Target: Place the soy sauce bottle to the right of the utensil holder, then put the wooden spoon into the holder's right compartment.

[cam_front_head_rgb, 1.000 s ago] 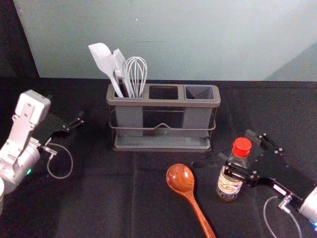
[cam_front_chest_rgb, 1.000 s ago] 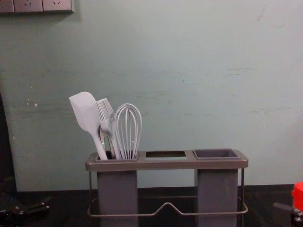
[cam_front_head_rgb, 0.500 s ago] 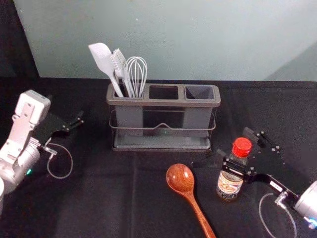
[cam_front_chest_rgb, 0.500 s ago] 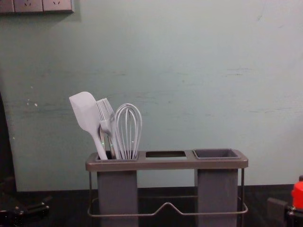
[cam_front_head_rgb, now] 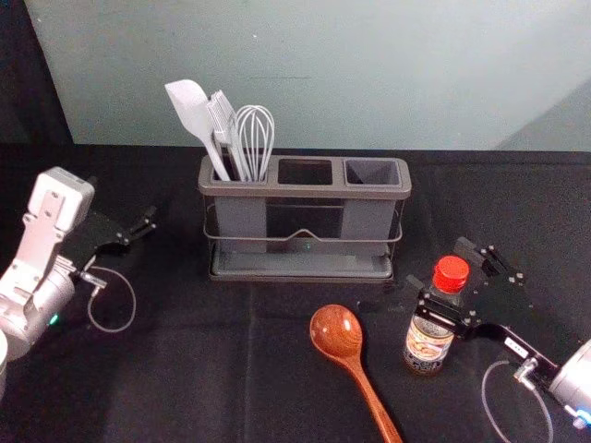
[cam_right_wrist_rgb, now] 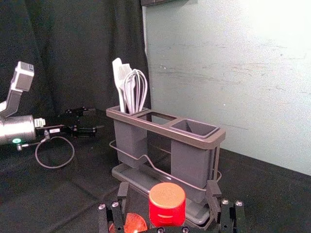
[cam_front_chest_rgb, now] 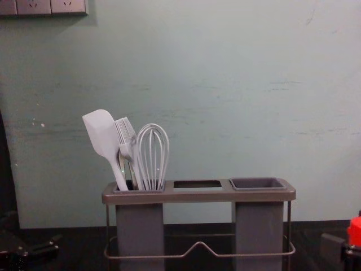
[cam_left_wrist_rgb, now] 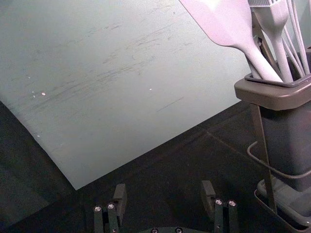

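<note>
The soy sauce bottle (cam_front_head_rgb: 428,343) stands upright on the table, in front of the utensil holder (cam_front_head_rgb: 305,192) and to its right. My right gripper (cam_front_head_rgb: 438,266) reaches in from the right with its fingers open on either side of the bottle's upper part; in the right wrist view the red cap (cam_right_wrist_rgb: 166,204) sits between the tips of the right gripper (cam_right_wrist_rgb: 168,191), with gaps beside it. The wooden spoon (cam_front_head_rgb: 337,334) lies left of the bottle, bowl toward the holder. The holder's right compartment (cam_front_head_rgb: 372,173) is empty. My left gripper (cam_front_head_rgb: 148,221) is parked open at the left; left wrist view: left gripper (cam_left_wrist_rgb: 164,189).
A white spatula (cam_front_head_rgb: 191,111), a brush and a whisk (cam_front_head_rgb: 255,134) stand in the holder's left compartment. Behind the black-covered table (cam_front_head_rgb: 185,369) rises a pale wall (cam_front_head_rgb: 369,74).
My right gripper has shifted slightly, its fingers now farther around the bottle's neck area. The bottle, spoon, holder and left arm have stayed put.
</note>
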Motion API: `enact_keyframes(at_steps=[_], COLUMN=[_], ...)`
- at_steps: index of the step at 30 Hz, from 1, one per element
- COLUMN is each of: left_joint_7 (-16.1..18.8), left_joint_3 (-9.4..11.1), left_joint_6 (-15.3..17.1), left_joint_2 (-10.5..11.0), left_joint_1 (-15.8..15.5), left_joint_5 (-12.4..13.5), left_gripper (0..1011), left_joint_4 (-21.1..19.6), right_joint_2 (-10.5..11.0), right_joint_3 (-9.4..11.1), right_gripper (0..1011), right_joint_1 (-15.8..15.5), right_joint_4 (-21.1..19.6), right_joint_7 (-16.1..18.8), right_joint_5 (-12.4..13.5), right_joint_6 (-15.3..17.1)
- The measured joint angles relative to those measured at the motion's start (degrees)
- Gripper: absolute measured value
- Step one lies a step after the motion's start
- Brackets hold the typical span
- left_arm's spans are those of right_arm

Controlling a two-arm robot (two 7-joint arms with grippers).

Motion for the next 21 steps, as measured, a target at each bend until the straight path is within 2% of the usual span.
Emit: enact_keyframes(at_steps=[21], left_joint_7=[0.0], left_joint_3=[0.0], left_joint_6=[0.0], left_joint_2=[0.0], left_joint_1=[0.0], left_joint_5=[0.0], left_gripper=[1005], left_joint_4=[0.0], right_joint_2=[-2.49], right_joint_3=[2.33], right_gripper=[1002], right_joint_1=[-0.4], right_joint_4=[0.74], right_joint_7=[2.64], right_joint_5=[-1.33], right_joint_6=[0.61])
